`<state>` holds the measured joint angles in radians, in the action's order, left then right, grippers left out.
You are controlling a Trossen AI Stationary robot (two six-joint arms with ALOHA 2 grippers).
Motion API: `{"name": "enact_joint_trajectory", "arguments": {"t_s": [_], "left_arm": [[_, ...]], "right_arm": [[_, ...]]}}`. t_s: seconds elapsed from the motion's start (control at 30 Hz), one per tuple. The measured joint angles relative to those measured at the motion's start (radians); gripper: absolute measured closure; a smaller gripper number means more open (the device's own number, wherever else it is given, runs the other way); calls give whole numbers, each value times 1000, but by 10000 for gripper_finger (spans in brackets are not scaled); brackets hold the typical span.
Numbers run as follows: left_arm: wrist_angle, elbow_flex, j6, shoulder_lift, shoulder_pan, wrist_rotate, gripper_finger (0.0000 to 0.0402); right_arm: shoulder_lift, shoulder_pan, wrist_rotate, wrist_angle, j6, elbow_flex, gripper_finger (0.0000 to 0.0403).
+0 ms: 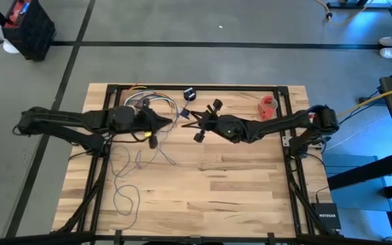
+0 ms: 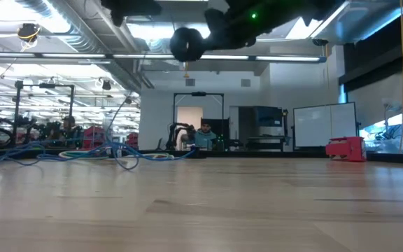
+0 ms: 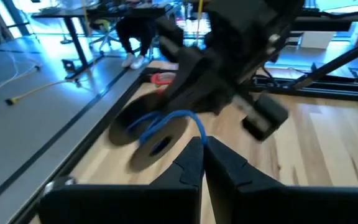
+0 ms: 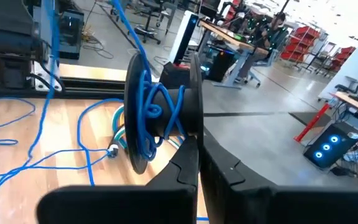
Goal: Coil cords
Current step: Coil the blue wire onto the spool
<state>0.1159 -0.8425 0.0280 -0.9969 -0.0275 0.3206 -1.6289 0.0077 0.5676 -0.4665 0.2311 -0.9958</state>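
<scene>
High view: both arms meet over the far middle of the wooden table, above the cord.
Left of the spool, the left gripper has its fingers closed on the blue cord; more cord lies loose on the table toward the near left. The right gripper, fingers pressed together, holds the spool wound with cord.

We're in a big open robotics lab: exposed ceiling ducts across the top of the low view, a whiteboard at right, a person seated centre, red storage bins upper right in the right wrist view, a wooden worktop on grey concrete.
</scene>
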Motion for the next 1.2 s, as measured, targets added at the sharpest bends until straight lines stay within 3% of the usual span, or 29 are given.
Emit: {"name": "enact_joint_trajectory", "arguments": {"t_s": [0.27, 0.47, 0.7, 1.2], "left_arm": [[-216, 0, -10, -203, -27, 0, 396], [-238, 0, -13, -303, -26, 1, 399], [-210, 0, -9, -322, -25, 11, 397], [-192, -3, -28, -321, -24, 5, 398]], "right_arm": [[-27, -2, -20, -52, -14, 0, 395], [-27, -2, -68, -100, -42, 0, 395], [3, 1, -122, -172, -44, 1, 395], [183, 39, -150, -136, -9, 1, 395]]}}
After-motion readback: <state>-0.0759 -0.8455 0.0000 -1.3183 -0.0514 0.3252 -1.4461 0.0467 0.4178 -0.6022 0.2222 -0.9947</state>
